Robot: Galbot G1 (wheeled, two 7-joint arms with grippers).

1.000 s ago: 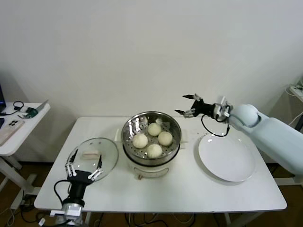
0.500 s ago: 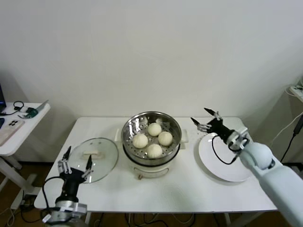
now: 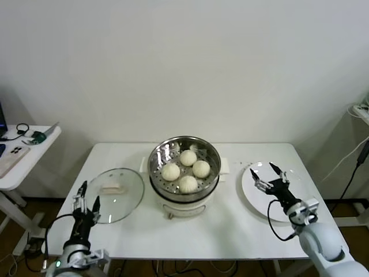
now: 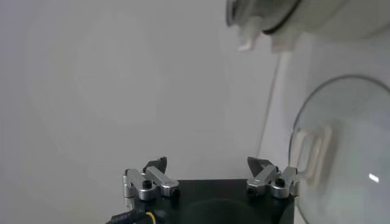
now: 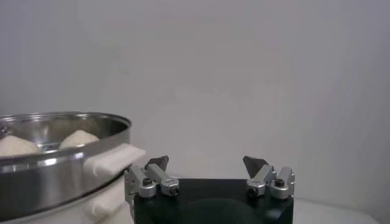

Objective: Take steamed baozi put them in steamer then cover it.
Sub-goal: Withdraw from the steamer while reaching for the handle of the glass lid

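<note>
Several steamed baozi (image 3: pixel 187 169) lie in the steamer (image 3: pixel 184 151), which stands uncovered at the middle of the table; two of them (image 5: pixel 36 142) show over its rim (image 5: pixel 67 161) in the right wrist view. The cover (image 3: pixel 117 195) rests flat on the table left of the steamer, its white handle (image 3: pixel 111 187) up; its handle (image 4: pixel 311 153) also shows in the left wrist view. My left gripper (image 3: pixel 85 196) (image 4: pixel 207 164) is open and empty at the cover's near left edge. Over the white plate (image 3: pixel 253 196) my right gripper (image 3: pixel 268 176) (image 5: pixel 206 162) is open and empty.
A side table (image 3: pixel 17 167) with a phone and small items stands to the left. A cable (image 3: pixel 351 173) hangs at the far right. The wall is close behind the table.
My right arm has swung back from beside the steamer and come down over the plate near the table's front. My left gripper has drawn back from over the cover toward the near left edge.
</note>
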